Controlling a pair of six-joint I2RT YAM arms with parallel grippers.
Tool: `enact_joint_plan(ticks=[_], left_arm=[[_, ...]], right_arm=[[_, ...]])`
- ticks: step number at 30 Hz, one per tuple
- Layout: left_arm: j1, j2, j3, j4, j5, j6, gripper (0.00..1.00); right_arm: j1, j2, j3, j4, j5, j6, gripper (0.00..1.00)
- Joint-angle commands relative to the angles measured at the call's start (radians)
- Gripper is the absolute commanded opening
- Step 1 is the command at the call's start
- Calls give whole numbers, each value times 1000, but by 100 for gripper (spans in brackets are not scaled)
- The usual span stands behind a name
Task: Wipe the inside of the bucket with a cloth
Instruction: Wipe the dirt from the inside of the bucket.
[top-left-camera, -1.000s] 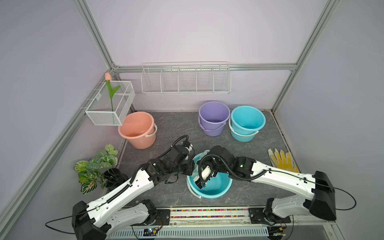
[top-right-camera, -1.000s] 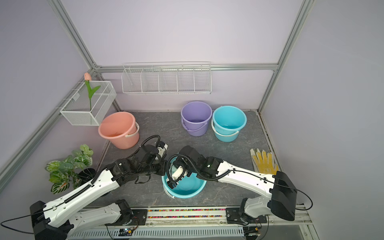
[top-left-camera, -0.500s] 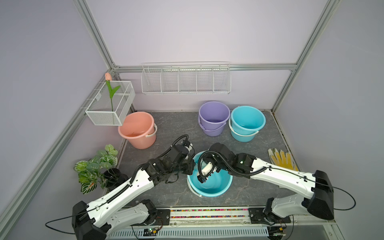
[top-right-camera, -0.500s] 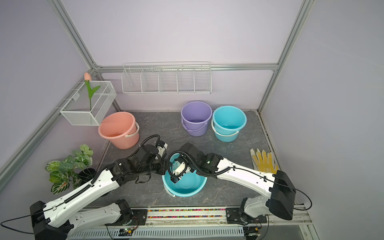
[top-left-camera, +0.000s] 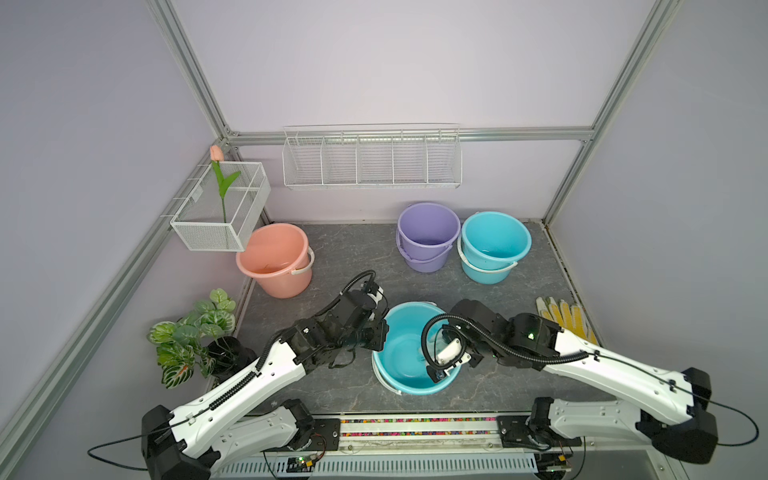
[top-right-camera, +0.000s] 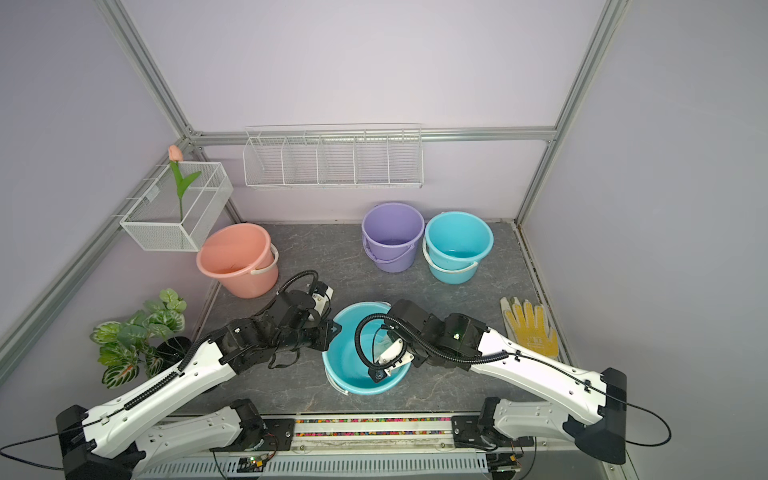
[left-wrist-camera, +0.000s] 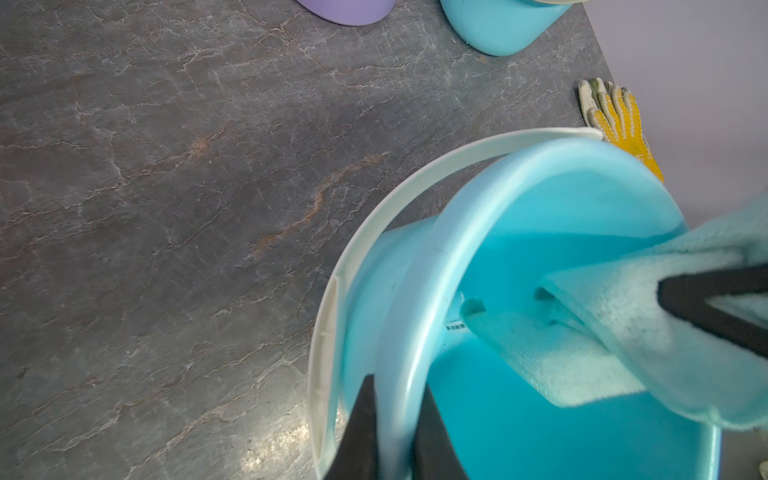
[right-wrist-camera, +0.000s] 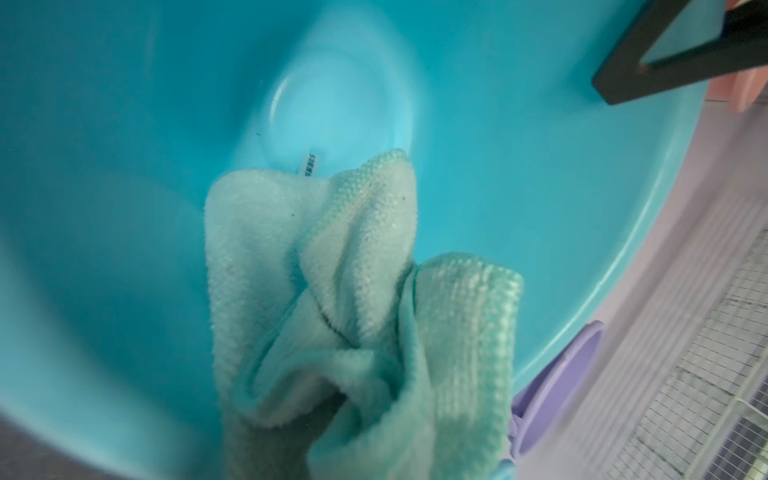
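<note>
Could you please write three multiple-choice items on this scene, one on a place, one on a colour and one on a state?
1. Where does the glove lie?
A. in the purple bucket
B. on the table, outside every bucket
C. in the wire rack

2. What colour is the bucket holding the cloth?
A. pink
B. purple
C. turquoise

3. How is the left tool?
A. open above the table
B. shut on the bucket's rim
C. shut on the cloth

Answers:
1 B: both top views show it flat on the grey surface.
2 C: the cloth hangs inside turquoise walls.
3 B: the left wrist view shows its fingers pinching the rim.
</note>
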Motion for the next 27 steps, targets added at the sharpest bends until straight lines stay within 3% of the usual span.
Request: enact_joint_plan(ticks=[1,6,9,15,18,22,27], left_arm=[[-2,-13,23,4,-16,-11,0],[-3,-4,28,7,-17,-17,0],[-3,4,29,13,-18,-22,0],[-3,15,26,26,-15,-38,0],[-2,19,26,30,-15,-48,0],[-3,23,33,33,-15,-63,0],[4,26,38,31,-56,-99,0]], right_arm=[[16,-15,17,-168,-198,144,7],[40,1,26,-115,-422,232,7],[52,11,-8,53,-532,307,7],[80,82,-61,416,-567,469,7],[87,136,-67,600,-482,558,7],[99,195,-77,799,-244,662,7],[98,194,-96,889,34,736,7]])
